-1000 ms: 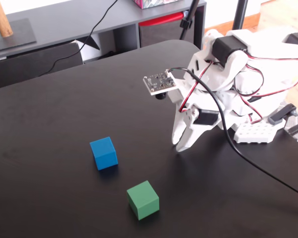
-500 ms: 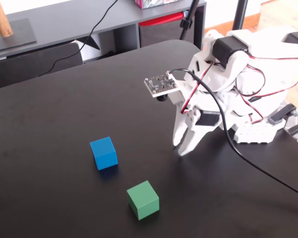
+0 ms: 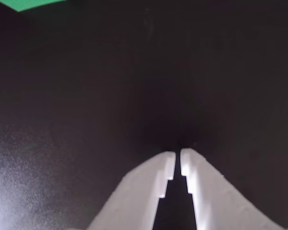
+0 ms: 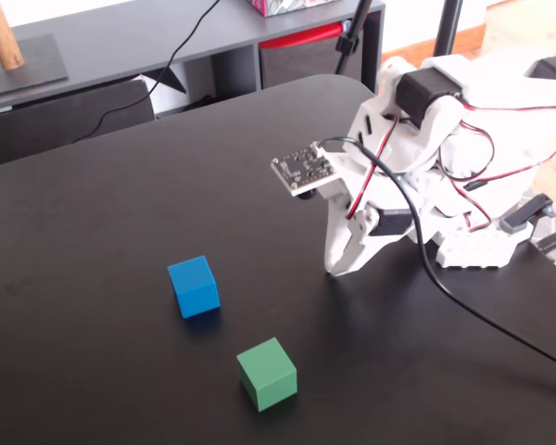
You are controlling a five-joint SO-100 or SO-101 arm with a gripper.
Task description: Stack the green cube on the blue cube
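The green cube (image 4: 267,373) rests on the black table (image 4: 93,352) near the front edge in the fixed view; only a sliver of the green cube (image 3: 33,4) shows at the top left of the wrist view. The blue cube (image 4: 194,286) stands a little behind and left of it, apart from it. My white gripper (image 4: 338,271) hangs to the right of both cubes, tips close to the table, touching neither cube. In the wrist view the gripper (image 3: 178,157) is shut, with only a thin slit between the fingertips and nothing held.
The arm's white base (image 4: 473,246) and its black cable (image 4: 482,320) occupy the right side of the table. Behind the table stands a grey shelf unit (image 4: 120,56) with a wooden post (image 4: 5,42).
The gripper has tilted and shifted slightly, with its jaws closing together. Both cubes stay where they were.
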